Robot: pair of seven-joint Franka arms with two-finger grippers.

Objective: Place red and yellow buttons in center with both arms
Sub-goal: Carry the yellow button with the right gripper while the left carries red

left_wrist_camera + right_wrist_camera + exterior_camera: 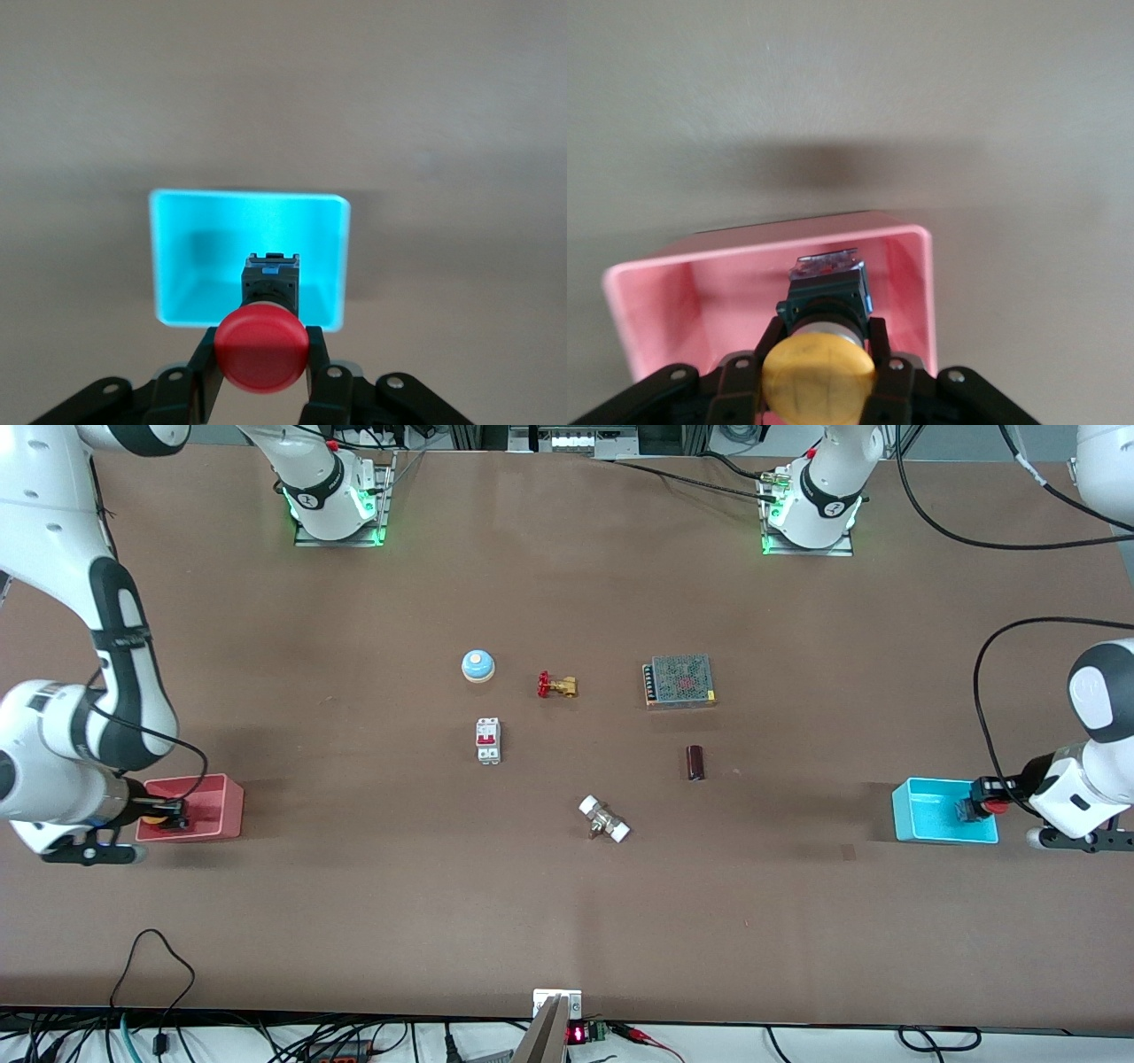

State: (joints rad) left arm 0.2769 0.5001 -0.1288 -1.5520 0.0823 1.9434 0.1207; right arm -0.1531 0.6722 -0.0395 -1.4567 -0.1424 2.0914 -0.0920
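Observation:
My left gripper point(979, 808) is shut on the red button point(261, 347), gripping its black body just under the cap, over the blue bin point(930, 815) at the left arm's end of the table. The red cap point(997, 807) shows beside the fingers in the front view. My right gripper point(171, 813) is shut on the yellow button point(819, 380), held over the pink bin point(208, 804) at the right arm's end. Its yellow cap point(154, 818) peeks out in the front view. The center point(567, 779) of the brown tabletop has several things on it.
Around the middle lie a pale blue dome point(477, 665), a brass valve with a red handwheel point(556, 685), a white breaker point(488, 740), a grey power supply point(679, 681), a dark cylinder point(695, 763) and a white-ended fitting point(604, 819).

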